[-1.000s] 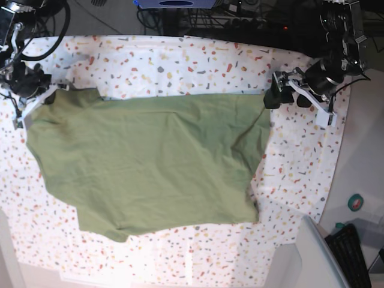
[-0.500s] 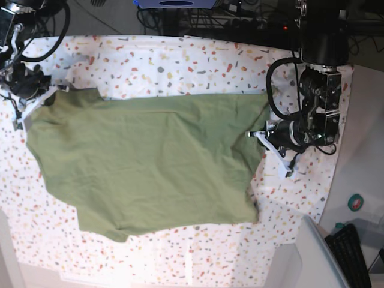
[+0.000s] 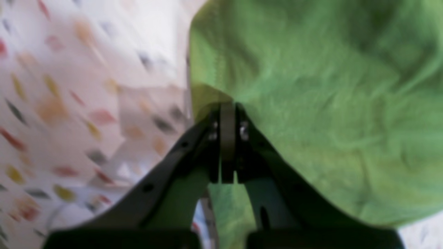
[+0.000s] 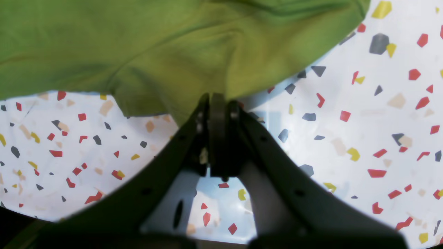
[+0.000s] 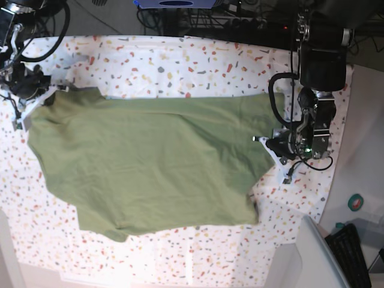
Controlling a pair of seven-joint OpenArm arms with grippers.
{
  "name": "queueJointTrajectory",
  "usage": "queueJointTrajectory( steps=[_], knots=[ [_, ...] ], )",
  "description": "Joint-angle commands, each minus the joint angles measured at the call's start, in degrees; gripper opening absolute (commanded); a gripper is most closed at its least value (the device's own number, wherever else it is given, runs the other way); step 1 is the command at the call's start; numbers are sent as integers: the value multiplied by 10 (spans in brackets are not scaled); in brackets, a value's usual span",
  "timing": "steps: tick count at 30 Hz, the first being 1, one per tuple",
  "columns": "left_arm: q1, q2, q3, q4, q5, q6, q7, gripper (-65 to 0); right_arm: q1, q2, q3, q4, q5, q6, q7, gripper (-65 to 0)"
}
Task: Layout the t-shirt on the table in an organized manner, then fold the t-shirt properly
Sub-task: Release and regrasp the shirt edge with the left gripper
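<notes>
The olive-green t-shirt (image 5: 150, 162) lies spread wide on the flecked white table (image 5: 180, 60), with soft wrinkles and an uneven lower edge. My left gripper (image 5: 261, 140) is at the middle of the shirt's right edge. In the blurred left wrist view its jaws (image 3: 227, 105) are shut on that edge of the t-shirt (image 3: 328, 103), and creases fan out from the tips. My right gripper (image 5: 48, 96) is at the shirt's far left corner. The right wrist view shows it (image 4: 216, 98) shut on a fold of the t-shirt (image 4: 138, 45) above the table (image 4: 363, 121).
A grey bin (image 5: 312, 252) stands off the table's near right corner, beside a dark ridged object (image 5: 351, 252). A green tape roll (image 5: 356, 202) lies past the right edge. Cables and dark equipment (image 5: 210, 18) run along the far side.
My left arm swung from the shirt's far right corner down to the middle of its right edge and shut there. That edge now reaches slightly further right. The right arm stayed put.
</notes>
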Motion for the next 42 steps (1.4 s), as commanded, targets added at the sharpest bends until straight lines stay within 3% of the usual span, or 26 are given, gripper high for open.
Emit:
queueJointTrajectory(
  steps=[1, 5, 8, 12, 16, 17, 20, 27, 33, 36, 39, 42],
  knots=[
    [-10, -7, -1, 0, 2, 4, 5, -650, 4, 8, 3, 8, 5, 0, 8, -650],
    [-6, -9, -2, 61, -50, 3, 12, -650, 2, 8, 3, 8, 5, 0, 8, -650],
    [12, -20, -6, 148, -112, 3, 70, -650, 2, 8, 3, 8, 5, 0, 8, -650],
    [85, -38, -104, 266, -224, 2, 110, -650, 2, 8, 3, 8, 5, 0, 8, -650],
    [181, -46, -172, 308, -301, 0, 111, -650, 4, 9, 3, 8, 5, 0, 8, -650],
    [199, -46, -183, 308, -315, 0, 111, -615, 4, 9, 3, 8, 5, 0, 8, -650],
    [241, -45, -194, 302, -341, 0, 91, -370, 4, 8, 3, 8, 5, 0, 8, -650],
    [256, -45, -176, 265, -346, 0, 67, -99, 10, 8, 3, 8, 5, 0, 8, -650],
    [227, -45, -170, 202, -344, -1, 66, -81, 9, 8, 3, 8, 5, 0, 8, -650],
    [213, -36, -169, 184, -343, -29, 66, -81, 9, 8, 3, 8, 5, 0, 8, -650],
    [206, -23, -166, 177, -342, -34, 66, -81, 9, 8, 3, 8, 5, 0, 8, -650],
    [206, -19, -125, 177, -342, -34, 66, -82, 9, 8, 3, 8, 5, 0, 8, -650]
  ],
)
